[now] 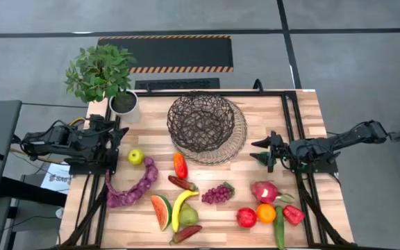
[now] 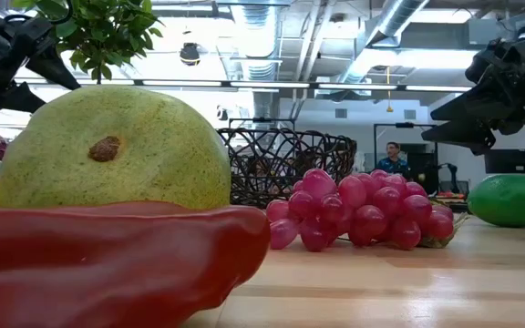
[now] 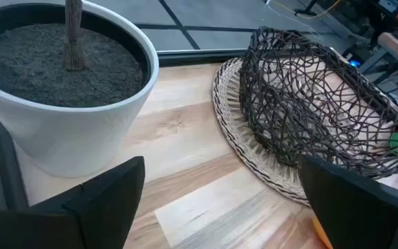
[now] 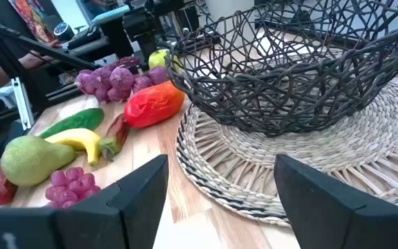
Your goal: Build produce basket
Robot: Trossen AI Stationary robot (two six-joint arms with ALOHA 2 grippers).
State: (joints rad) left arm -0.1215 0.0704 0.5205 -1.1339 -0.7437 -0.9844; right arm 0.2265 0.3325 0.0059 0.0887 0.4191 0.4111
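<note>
Nearest the low camera lies a long red pepper (image 2: 108,260) with a green pear (image 2: 112,150) right behind it, both on the wooden table (image 1: 304,121) and neither yet moved, which sums up how the job stands: nothing has been loaded. The basket (image 1: 201,123) sits toward the far middle of the table on its tan wicker mat (image 1: 238,139), and its dark wire bowl looks empty from above (the wrist views show only bare mesh too). All the produce is spread across the near half of the table: the long purple string (image 1: 132,186) curling on the left, the watermelon slice (image 1: 161,211) and banana (image 1: 182,207) side by side near the front edge, the pink dragon fruit (image 1: 264,191) to the right, the purple grapes (image 1: 216,194) in the middle, the orange (image 1: 266,212) beside a red fruit (image 1: 246,217), and the small green apple (image 1: 135,157) by the left arm. The potted plant (image 1: 103,75) stands apart at the far left corner. The left gripper (image 1: 121,144) hovers just beside the apple with its jaws spread wide and empty; the right gripper (image 1: 261,151) hangs near the basket's right side, jaws parted and holding nothing. Every piece is left to carry over, so the task appears to be at its very start.
</note>
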